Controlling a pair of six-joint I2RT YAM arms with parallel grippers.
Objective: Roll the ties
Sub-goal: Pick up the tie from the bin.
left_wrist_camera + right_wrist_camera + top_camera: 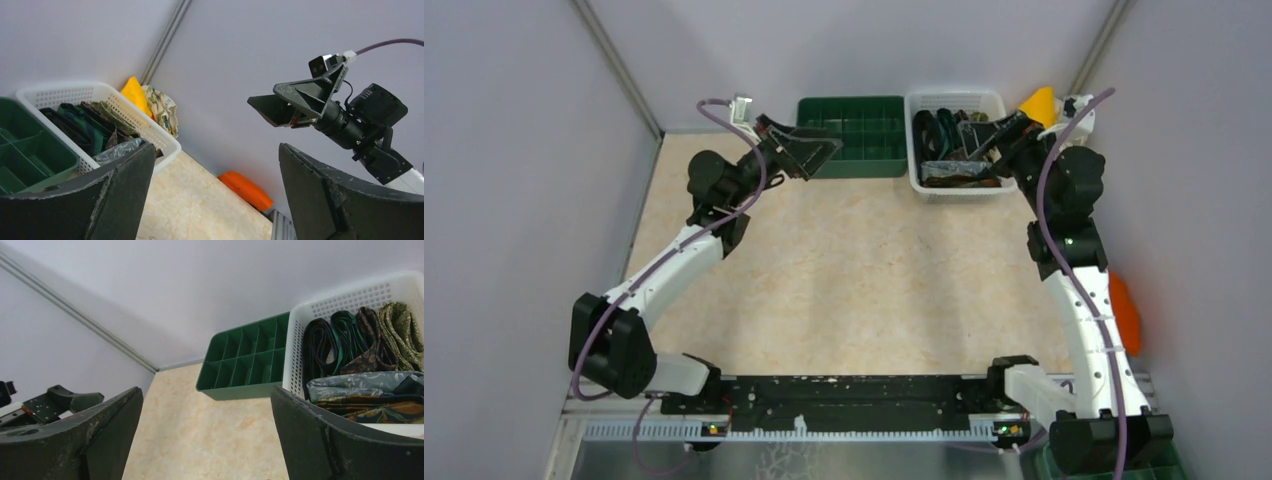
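Top external view shows the ties [944, 140] only as a dark jumble inside the white basket [954, 192] at the far right of the counter [854, 270]. The right claw [984, 140] hangs over the basket and covers part of them. The right wrist view sorts them out. Black and dark green loops stand on edge beside a brown patterned one and an olive coil, and a grey patterned strip lies across the front. The frame cuts off the basket's near corner.

The left claw [816, 155] hangs at the left end of the green divided tray [849, 165]. Each wrist view shows its own claw spread wide with nothing between the fingers.

Only the left wrist view picks out a crumpled patterned cloth [162, 107] tucked against the yellow cloth [134, 92] behind the basket. An orange cloth [245, 190] lies along the wall.
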